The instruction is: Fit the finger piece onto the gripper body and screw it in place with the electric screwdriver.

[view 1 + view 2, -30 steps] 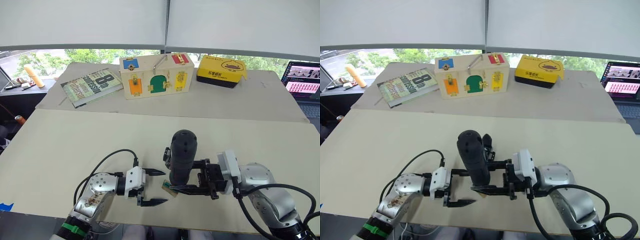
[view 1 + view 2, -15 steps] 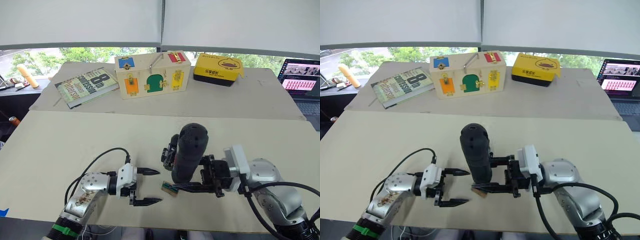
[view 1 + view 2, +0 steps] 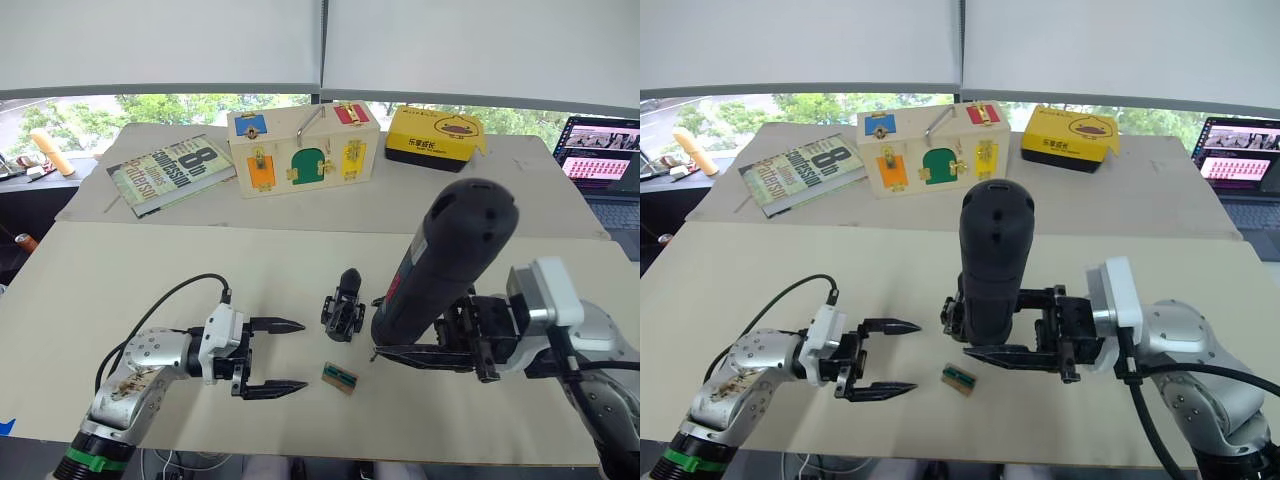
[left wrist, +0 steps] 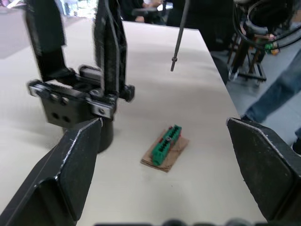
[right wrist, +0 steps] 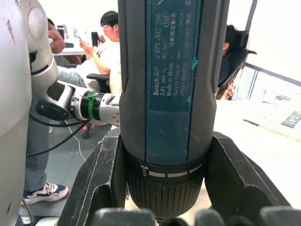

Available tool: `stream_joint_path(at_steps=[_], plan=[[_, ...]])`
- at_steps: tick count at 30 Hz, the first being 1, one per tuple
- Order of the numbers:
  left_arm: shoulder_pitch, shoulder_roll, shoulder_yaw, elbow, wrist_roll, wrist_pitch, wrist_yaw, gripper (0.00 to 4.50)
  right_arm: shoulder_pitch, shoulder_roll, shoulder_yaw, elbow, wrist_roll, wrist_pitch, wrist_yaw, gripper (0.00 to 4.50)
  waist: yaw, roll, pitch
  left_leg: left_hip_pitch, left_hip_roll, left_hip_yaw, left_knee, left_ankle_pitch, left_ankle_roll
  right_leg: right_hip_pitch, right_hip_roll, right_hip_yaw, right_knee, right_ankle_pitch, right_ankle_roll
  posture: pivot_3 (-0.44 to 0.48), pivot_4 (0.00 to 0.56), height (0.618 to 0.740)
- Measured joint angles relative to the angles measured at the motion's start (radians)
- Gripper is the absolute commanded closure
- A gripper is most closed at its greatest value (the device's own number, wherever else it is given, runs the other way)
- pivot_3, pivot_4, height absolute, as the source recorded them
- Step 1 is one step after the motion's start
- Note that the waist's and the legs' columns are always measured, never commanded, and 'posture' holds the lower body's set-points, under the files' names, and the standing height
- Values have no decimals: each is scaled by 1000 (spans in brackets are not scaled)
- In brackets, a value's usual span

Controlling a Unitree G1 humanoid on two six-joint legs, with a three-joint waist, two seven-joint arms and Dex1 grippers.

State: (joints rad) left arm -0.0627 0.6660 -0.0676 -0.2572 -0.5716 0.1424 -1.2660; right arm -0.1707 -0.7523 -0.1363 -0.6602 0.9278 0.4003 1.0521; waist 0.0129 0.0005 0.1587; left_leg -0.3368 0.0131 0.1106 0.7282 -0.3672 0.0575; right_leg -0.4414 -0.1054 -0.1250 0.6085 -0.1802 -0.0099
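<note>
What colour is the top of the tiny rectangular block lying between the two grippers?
Green, on a tan base; the tiny rectangular block shows best in the left wrist view.

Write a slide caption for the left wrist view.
Open left pincer faces the gripper body and a small green-topped block, the screwdriver bit hanging above the table.

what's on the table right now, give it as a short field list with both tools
left tool: open, empty, low over the table, beside the small green-topped block
right tool: shut on the electric screwdriver
electric screwdriver: held roughly upright, tilted, bit end down
gripper body: standing on the table between the two tools, touched by neither
small green-topped block: lying flat in front of the gripper body
finger piece: cannot tell where it is
far table: book, wooden latch box, yellow box, laptop at the right edge
</note>
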Motion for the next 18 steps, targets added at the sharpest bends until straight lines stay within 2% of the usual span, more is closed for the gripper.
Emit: stream_joint_path(at_steps=[8,18], plan=[[-52,12,66,-3,-34,50,10,0,-114,8,-38,109,35,25,-55,2605,0,0,0,0,0,1,0,1,-1,0,4,0,0,0,0,0,150,740],[-134,-12,73,42,-52,84,31,0,-282,62,3,233,32,51,-65,2605,-3,0,0,0,0,2,0,2,-3,0,9,2,1,0,0,0,150,740]])
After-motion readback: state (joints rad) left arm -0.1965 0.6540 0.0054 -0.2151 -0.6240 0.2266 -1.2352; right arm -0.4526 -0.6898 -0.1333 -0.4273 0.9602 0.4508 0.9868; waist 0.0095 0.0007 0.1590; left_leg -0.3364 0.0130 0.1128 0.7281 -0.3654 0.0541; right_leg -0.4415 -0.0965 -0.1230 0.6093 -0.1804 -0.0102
